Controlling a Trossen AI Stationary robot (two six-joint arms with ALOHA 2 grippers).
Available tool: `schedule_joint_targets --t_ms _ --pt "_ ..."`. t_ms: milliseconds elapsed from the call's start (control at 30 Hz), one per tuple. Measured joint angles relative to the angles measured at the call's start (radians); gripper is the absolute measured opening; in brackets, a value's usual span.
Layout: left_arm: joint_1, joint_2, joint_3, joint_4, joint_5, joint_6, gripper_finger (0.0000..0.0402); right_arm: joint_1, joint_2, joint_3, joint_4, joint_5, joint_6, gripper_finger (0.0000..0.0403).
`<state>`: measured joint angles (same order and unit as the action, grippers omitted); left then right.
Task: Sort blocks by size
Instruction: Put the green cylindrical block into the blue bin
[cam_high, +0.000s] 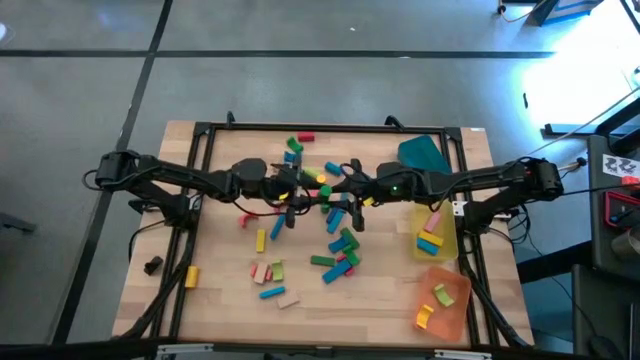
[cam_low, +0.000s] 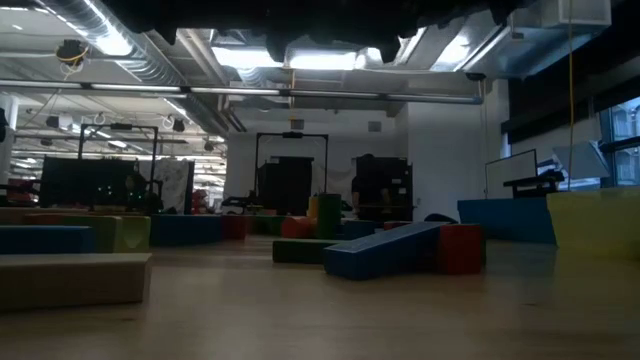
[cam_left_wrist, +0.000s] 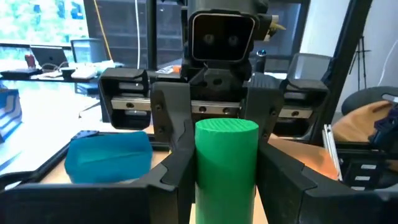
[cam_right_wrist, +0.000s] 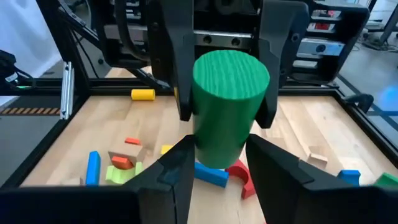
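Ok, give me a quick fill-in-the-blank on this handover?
1. The left gripper and right gripper both grip one ___ cylinder.
2. The yellow tray lies between the teal tray and the ___ tray.
3. All three trays sit on the ___ arm's side.

Missing words: green; orange; right

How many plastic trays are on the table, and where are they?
3. All sit on the right side in the high view: a teal tray near the far edge, a yellow tray in the middle, and an orange tray near the front. The arms could hide another.
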<state>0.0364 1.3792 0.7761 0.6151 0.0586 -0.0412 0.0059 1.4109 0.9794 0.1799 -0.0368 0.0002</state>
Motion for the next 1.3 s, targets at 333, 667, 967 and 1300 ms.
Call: schedule_joint_targets --t_ms 333,667,967,1300 --pt "0.000 0.012 0.001 0.001 -0.001 0.000 0.0127 0.000 0.001 0.000 0.001 0.001 0.001 0.0143" --pt "0.000 0.039 0.002 0.010 -0.001 -0.003 0.0127 0.000 0.002 -0.001 -0.021 -0.003 0.018 0.0143" --pt "0.001 0.041 0.002 0.010 -0.005 -0.002 0.0127 0.000 0.032 0.000 0.026 0.039 0.074 0.0176" --pt "0.000 0.041 0.002 0.015 0.000 -0.003 0.0127 0.000 0.049 0.000 0.066 0.041 0.013 0.0236"
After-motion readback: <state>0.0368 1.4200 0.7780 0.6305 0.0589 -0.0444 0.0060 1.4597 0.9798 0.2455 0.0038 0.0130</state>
